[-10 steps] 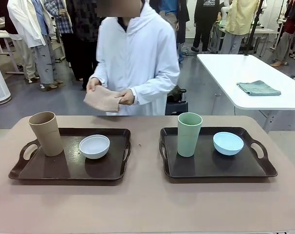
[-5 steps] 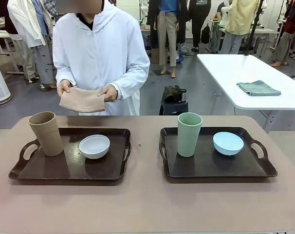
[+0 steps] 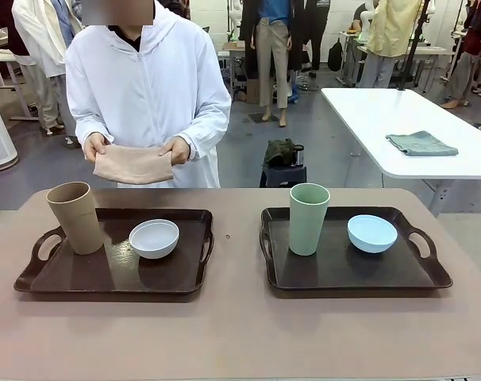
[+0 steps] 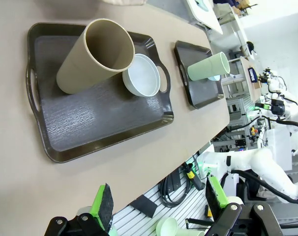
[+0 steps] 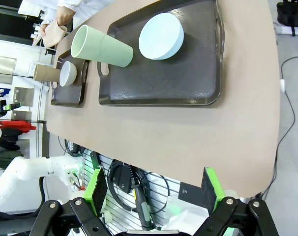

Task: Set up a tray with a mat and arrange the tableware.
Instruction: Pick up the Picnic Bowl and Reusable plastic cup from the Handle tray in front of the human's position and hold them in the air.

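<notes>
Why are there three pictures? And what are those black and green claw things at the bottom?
Those claws are the robot's grippers, which work as its hands. One picture looks across the table from a camera between the robot's two arms. The other two come from small cameras on its wrists, so they look tilted. The left gripper and the right gripper are both open and hold nothing. On the table sit two dark trays. The left tray carries a tan cup and a white bowl. The right tray carries a green cup and a blue bowl. The person on the far side holds a folded beige cloth.
</notes>
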`<state>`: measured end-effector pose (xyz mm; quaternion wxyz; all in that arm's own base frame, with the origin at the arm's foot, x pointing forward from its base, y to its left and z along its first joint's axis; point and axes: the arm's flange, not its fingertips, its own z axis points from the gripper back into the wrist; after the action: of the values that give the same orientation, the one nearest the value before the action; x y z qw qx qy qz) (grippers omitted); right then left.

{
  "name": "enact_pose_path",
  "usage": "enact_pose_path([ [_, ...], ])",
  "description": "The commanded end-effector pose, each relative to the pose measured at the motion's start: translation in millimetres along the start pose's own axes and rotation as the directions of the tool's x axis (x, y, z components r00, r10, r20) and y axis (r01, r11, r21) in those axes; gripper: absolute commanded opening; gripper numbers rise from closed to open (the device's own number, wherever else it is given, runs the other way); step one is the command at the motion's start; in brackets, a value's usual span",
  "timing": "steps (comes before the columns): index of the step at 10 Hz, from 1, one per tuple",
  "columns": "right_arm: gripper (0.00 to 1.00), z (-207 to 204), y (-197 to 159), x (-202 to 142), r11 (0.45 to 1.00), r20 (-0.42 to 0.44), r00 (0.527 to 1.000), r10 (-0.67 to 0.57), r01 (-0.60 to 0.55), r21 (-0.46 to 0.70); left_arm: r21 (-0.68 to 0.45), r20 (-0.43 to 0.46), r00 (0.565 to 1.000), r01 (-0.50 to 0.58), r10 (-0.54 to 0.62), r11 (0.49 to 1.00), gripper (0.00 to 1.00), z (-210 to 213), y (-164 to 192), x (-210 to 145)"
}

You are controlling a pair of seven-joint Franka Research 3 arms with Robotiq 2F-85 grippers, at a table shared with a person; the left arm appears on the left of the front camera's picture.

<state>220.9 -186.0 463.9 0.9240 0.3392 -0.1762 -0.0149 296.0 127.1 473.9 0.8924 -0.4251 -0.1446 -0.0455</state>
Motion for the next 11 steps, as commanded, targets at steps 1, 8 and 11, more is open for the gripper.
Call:
enact_pose_path([
  [1,1.00,-0.5,-0.7,1.1,0.999,0.009,1.000,0.013,-0.013,0.029,-0.023,0.012,1.000,0.019,-0.018,1.000,1.00,1.4,1.7,1.2],
  [8,1.00,-0.5,-0.7,1.1,0.999,0.009,1.000,0.013,-0.013,0.029,-0.023,0.012,1.000,0.019,-0.018,1.000,1.00,1.4,1.7,1.2],
  [11,1.00,-0.5,-0.7,1.1,0.999,0.009,1.000,0.013,-0.013,0.029,-0.023,0.012,1.000,0.019,-0.018,1.000,1.00,1.4,1.7,1.2],
])
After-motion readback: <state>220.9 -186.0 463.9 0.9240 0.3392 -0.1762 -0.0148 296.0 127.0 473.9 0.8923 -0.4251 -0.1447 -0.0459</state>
